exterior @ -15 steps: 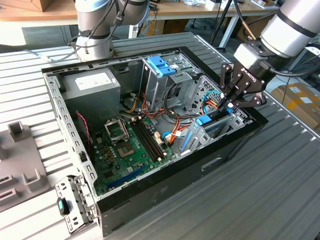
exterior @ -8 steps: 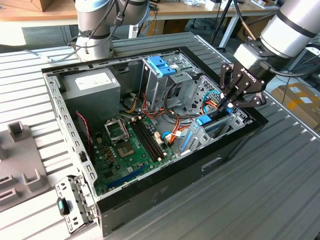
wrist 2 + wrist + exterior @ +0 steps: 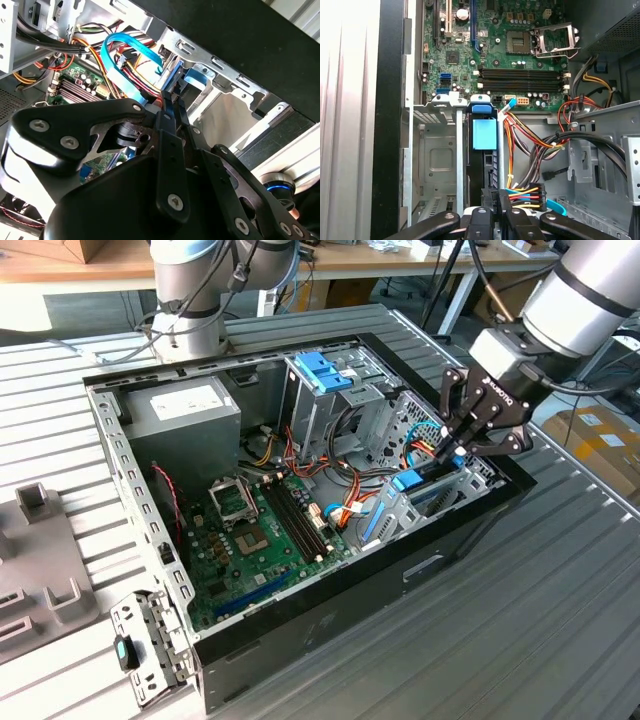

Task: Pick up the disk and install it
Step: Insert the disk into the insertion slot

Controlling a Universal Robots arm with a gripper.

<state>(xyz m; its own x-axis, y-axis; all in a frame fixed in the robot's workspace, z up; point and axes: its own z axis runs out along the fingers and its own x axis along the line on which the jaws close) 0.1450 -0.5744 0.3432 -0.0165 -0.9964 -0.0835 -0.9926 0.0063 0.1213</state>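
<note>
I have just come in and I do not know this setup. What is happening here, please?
A robot arm is working inside an open computer case. Its gripper is down at the metal drive bay near the case's edge. The disk, with its blue plastic rail, stands on edge in that bay, directly under the fingers, which look closed around its end.

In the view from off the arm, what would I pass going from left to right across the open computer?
Grey power supply box → processor socket → memory slots → metal drive cage with a blue plastic top → blue-railed disk standing in its bay → the gripper just above it.
</note>
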